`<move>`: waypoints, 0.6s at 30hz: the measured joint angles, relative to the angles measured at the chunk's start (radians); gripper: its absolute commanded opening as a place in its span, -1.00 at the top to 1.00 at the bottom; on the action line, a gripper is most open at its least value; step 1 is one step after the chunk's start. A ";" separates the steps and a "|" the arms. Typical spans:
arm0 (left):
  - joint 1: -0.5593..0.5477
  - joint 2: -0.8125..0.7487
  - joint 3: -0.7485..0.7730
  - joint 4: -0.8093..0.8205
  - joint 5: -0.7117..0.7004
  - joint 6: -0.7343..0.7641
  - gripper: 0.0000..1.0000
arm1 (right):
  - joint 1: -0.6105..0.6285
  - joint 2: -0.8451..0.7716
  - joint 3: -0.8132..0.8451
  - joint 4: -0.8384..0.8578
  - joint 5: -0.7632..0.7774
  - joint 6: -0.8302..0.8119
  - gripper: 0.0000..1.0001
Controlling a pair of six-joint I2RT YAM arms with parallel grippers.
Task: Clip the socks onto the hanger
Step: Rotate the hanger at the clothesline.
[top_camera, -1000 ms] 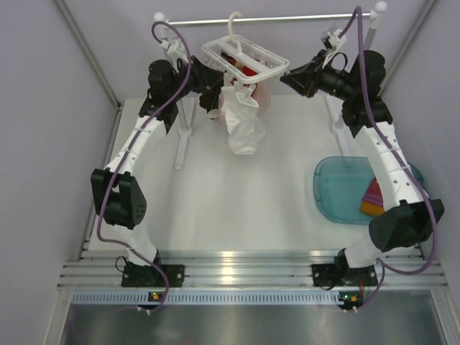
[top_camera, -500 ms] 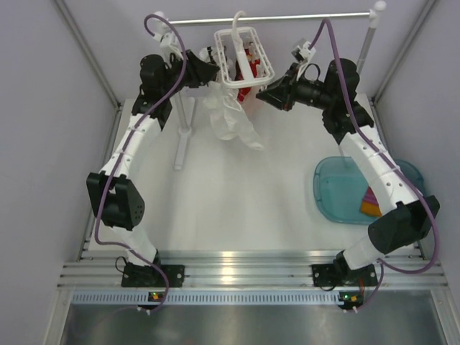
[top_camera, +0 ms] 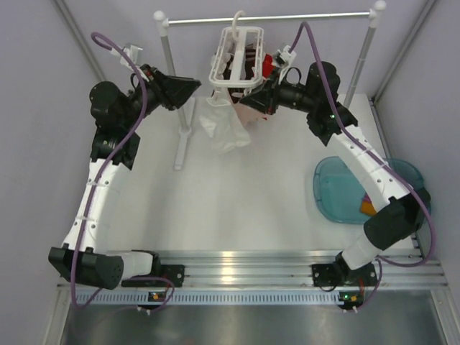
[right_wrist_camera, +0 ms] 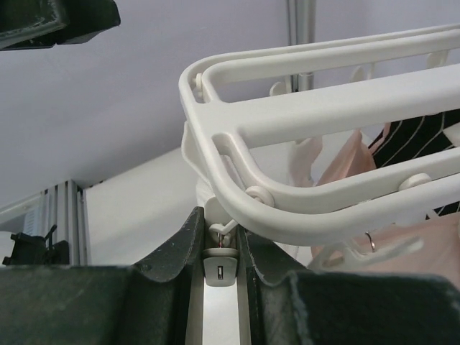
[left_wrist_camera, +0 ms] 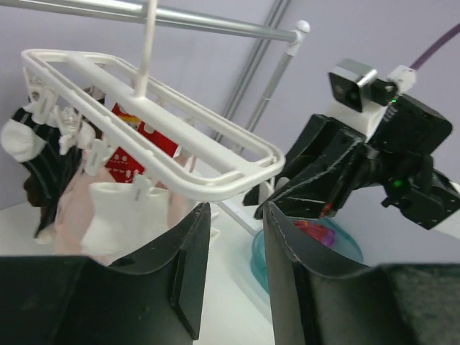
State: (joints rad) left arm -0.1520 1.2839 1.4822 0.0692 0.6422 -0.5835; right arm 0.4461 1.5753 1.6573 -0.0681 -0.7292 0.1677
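Since the earlier view, we have been swinging our left arm away to the left. Our left gripper (top_camera: pixel 185 86) is now hanging well apart from the hanger (top_camera: pixel 233 54), fingers spread and holding nothing. The hanger has been turning on its hook and is now hanging end-on from the silver rail (top_camera: pixel 302 16) at the back of the table (top_camera: pixel 237 208).

We are keeping our right gripper (top_camera: pixel 249 100) at the hanger's right side. In the right wrist view its fingers are pressing on a small clip (right_wrist_camera: pixel 219 269) that is dangling from the frame's rounded corner.

Several socks are hanging under the frame: a white sock (top_camera: pixel 223 128) drooping lowest, a red sock (left_wrist_camera: pixel 136 147) and a dark striped sock (left_wrist_camera: pixel 54 172). An orange sock (top_camera: pixel 368 208) is lying in the teal tray (top_camera: pixel 334 194) on the table's right side, partly hidden by our right arm.
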 measured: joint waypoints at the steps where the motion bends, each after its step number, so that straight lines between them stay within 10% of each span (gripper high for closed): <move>1: -0.002 -0.009 -0.005 0.005 0.012 -0.013 0.21 | 0.013 0.004 0.000 -0.001 0.007 0.000 1.00; 18: -0.264 0.109 0.025 -0.145 -0.127 0.034 0.22 | 0.081 -0.012 -0.026 -0.011 0.161 -0.122 1.00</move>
State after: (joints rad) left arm -0.4164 1.3933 1.5070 -0.0761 0.5156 -0.5491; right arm 0.5274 1.5631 1.6318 -0.0792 -0.5682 0.0452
